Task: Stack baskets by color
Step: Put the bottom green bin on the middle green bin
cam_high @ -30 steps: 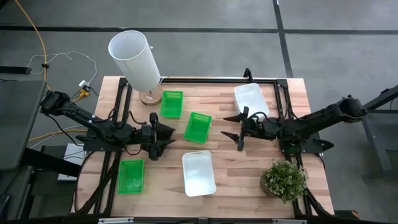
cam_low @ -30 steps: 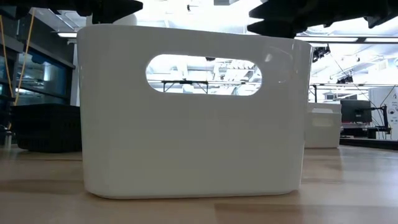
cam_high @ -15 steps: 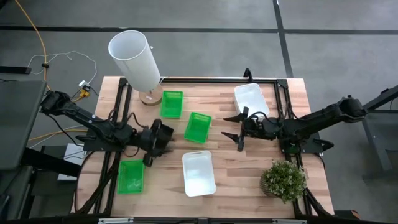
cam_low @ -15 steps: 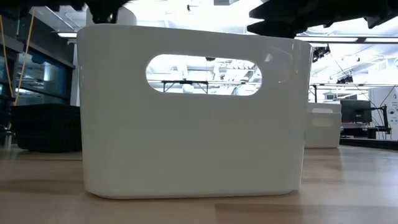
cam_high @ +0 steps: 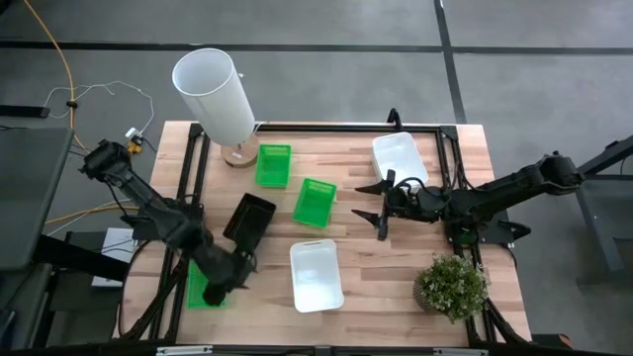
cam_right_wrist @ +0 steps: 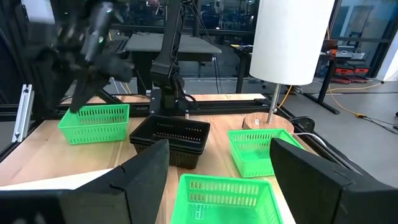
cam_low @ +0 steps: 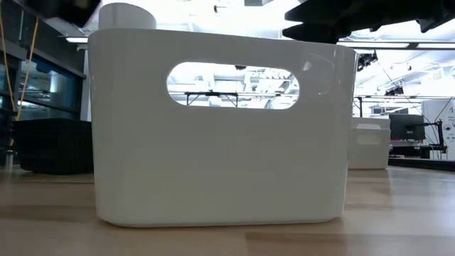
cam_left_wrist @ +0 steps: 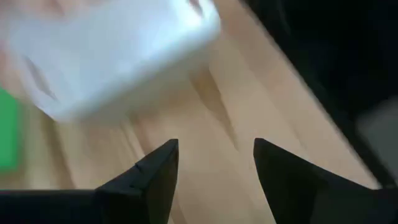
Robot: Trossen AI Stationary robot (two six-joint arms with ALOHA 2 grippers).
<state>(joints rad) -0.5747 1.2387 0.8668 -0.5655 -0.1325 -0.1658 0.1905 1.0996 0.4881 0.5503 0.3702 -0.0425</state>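
Left gripper [cam_high: 220, 282] open, empty, over green basket [cam_high: 203, 287] at front-left table [cam_high: 396, 277] edge. Black baskets [cam_high: 247, 220] apparently nested as one stack, left of centre. Two more green baskets [cam_high: 274, 165] [cam_high: 315, 201] toward back. White baskets [cam_high: 316, 275] front centre, [cam_high: 400, 158] back right. Right gripper [cam_high: 376, 209] open, empty, hovering mid-right.

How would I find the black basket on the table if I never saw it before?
Start at the tall white cylinder at the table's far left corner, then come toward the near edge, past the green basket beside it. The black basket sits there, between another green basket and the left arm. It is the only dark one; the rest in view are green or white.
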